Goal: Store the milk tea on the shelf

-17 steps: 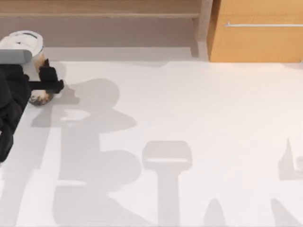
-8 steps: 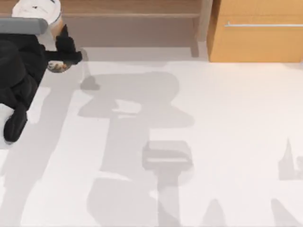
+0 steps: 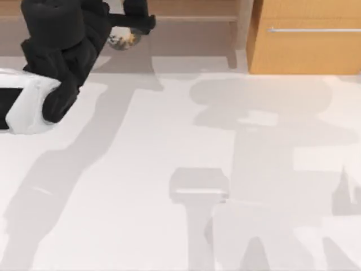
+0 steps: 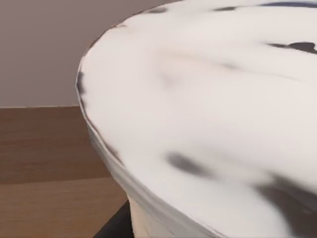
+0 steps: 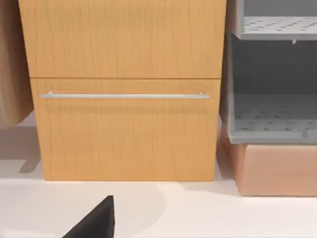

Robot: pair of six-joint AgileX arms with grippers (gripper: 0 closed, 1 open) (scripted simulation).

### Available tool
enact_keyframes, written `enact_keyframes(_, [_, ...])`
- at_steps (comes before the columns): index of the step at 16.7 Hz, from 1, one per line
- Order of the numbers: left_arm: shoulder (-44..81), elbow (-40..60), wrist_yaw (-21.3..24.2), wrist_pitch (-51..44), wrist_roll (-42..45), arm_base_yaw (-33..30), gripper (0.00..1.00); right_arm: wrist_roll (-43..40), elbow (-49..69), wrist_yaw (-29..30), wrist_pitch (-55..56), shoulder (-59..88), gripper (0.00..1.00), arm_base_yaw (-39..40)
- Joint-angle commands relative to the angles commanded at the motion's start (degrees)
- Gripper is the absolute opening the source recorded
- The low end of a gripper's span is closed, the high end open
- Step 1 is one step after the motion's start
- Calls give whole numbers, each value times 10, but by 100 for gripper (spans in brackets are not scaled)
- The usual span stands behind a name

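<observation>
Top view: left gripper point(image 3: 128, 23) apparently grips milk tea point(image 3: 121, 39) over shelf point(image 3: 186, 34).

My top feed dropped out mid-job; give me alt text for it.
The left gripper holds the milk tea at the shelf along the table's far edge, left of centre. An orange-tan cabinet stands at far right on the white table.

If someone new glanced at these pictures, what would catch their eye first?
The black left arm's left gripper at the top view's upper left, holding the milk tea over the shelf. Its white domed lid looms in the left wrist view. The orange cabinet stands at the upper right.
</observation>
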Motion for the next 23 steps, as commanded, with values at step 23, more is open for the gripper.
enact_keyframes(23, [86, 336, -150, -349, -14, -39, 0, 0, 0, 0, 0, 0, 100, 0])
